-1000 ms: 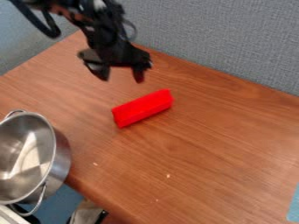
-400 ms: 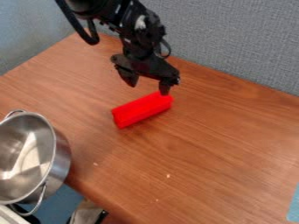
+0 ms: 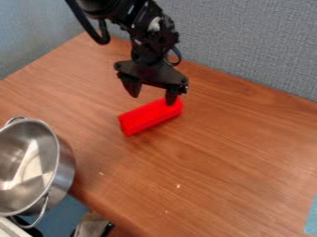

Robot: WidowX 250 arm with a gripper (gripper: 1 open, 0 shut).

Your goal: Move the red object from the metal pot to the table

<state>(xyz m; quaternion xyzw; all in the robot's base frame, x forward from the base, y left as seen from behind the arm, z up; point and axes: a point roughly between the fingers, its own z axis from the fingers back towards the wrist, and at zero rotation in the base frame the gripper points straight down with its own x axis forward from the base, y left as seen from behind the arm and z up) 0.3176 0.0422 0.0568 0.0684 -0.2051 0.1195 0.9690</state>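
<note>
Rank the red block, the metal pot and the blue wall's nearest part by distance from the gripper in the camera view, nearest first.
1. red block: on the table, right under the open gripper.
2. blue wall: behind the gripper, past the table's far edge.
3. metal pot: at the near left edge of the table, clearly farthest.

The black arm angles steeply down, its pincer (image 3: 152, 90) spread wide open.
</note>
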